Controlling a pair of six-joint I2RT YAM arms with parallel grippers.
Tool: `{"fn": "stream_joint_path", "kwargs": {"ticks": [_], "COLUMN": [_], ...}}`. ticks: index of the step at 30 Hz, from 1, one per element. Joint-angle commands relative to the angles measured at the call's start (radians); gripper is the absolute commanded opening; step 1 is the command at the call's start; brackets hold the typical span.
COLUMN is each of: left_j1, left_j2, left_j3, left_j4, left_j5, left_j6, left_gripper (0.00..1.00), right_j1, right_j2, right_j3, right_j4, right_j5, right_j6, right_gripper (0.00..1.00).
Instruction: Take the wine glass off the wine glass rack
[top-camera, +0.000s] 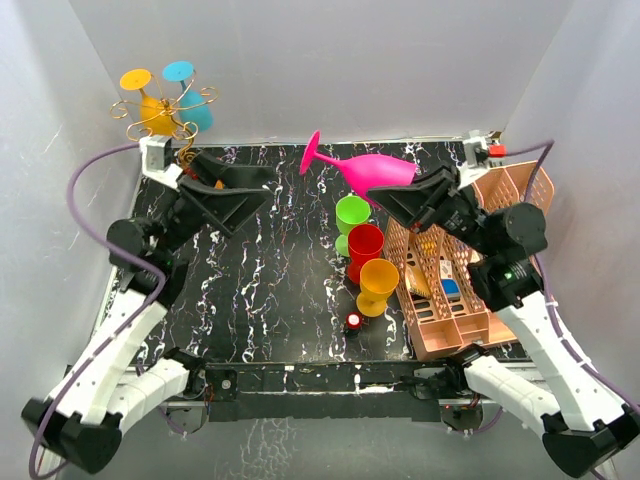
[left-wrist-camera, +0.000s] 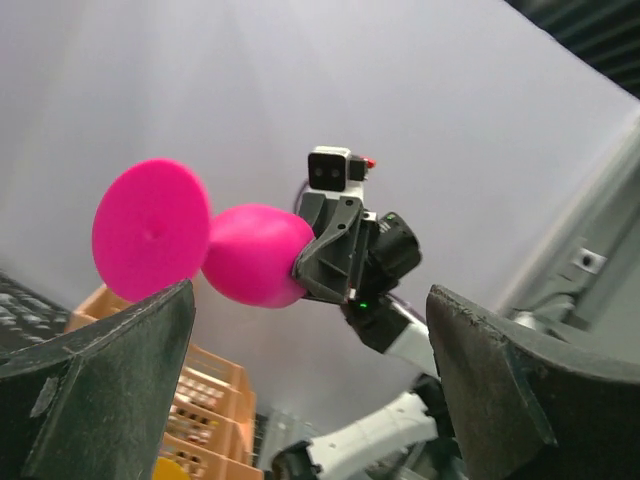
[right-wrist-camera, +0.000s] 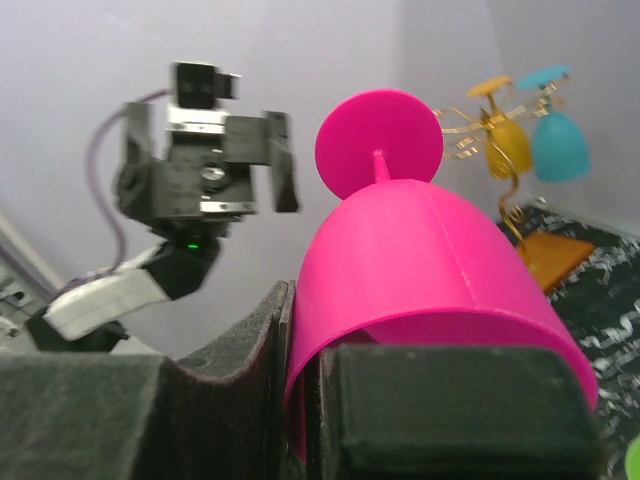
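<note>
Right wrist view: right fingers (right-wrist-camera: 275, 380) pinched on the rim of the pink wine glass (right-wrist-camera: 420, 260)
One finger sits inside the bowl and one outside, closed tight on the wall; the glass is held in the air on its side above the far part of the tabletop (top-camera: 280, 290), foot pointing toward the left fingers (top-camera: 240, 197), which are spread wide and hold nothing. It is off the wine glass rack (right-wrist-camera: 552, 258), which stands well apart in the far-left corner with a yellow glass (right-wrist-camera: 505, 150) and a teal glass (right-wrist-camera: 557, 148) hanging on it. Below the held glass stand a green cup (top-camera: 352, 215), a red cup (top-camera: 365, 245) and an orange cup (top-camera: 378, 280), just beside the salmon basket (top-camera: 500, 185)
</note>
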Motion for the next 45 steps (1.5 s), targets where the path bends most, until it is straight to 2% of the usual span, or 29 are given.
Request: {"fn": "stream_joint_path", "kwargs": {"ticks": [1,5,7,9,11,16,20,27,32,38,45], "left_j1": [0.002,0.002,0.002,0.002,0.002,0.002,0.001,0.002,0.002,0.002,0.002], "left_j2": [-0.125,-0.198,-0.222,-0.237,-0.246,-0.243,-0.245,-0.238,-0.226,-0.244,-0.276], "left_j3": [0.013,0.034,0.038,0.043,0.047,0.067,0.083,0.090,0.091,0.104,0.106], "left_j4": [-0.414,-0.573,-0.613,-0.627,-0.632,-0.648,-0.667,-0.687,-0.667,-0.690,-0.727], "left_j5": [-0.223,-0.396,-0.458,-0.495,-0.516,-0.535,-0.544,-0.546,-0.520,-0.526,-0.555], "left_j6": [0.322,0.420,0.450,0.479,0.503,0.538,0.560,0.587,0.602,0.630,0.648], "left_gripper": [0.97,0.97,0.97,0.97,0.97,0.97,0.97,0.97,0.97,0.97,0.97], "right_j1": [0.002,0.002,0.008,0.036,0.098,0.324,0.397,0.473,0.513,0.521,0.521], "right_j2": [0.056,0.149,0.208,0.253,0.291,0.401,0.514,0.718,0.843,0.906,0.983], "right_j3": [0.098,0.144,0.181,0.213,0.245,0.319,0.387,0.545,0.657,0.695,0.730], "right_j4": [-0.239,-0.335,-0.422,-0.508,-0.598,-0.769,-0.883,-1.151,-1.296,-1.353,-1.384], "right_j5": [0.048,-0.089,-0.164,-0.169,-0.109,0.180,0.284,0.506,0.600,0.713,0.770], "right_j6": [-0.146,-0.209,-0.246,-0.294,-0.354,-0.455,-0.462,-0.490,-0.498,-0.512,-0.510], "right_gripper": [0.08,0.08,0.08,0.08,0.08,0.08,0.08,0.08,0.08,0.08,0.08]}}
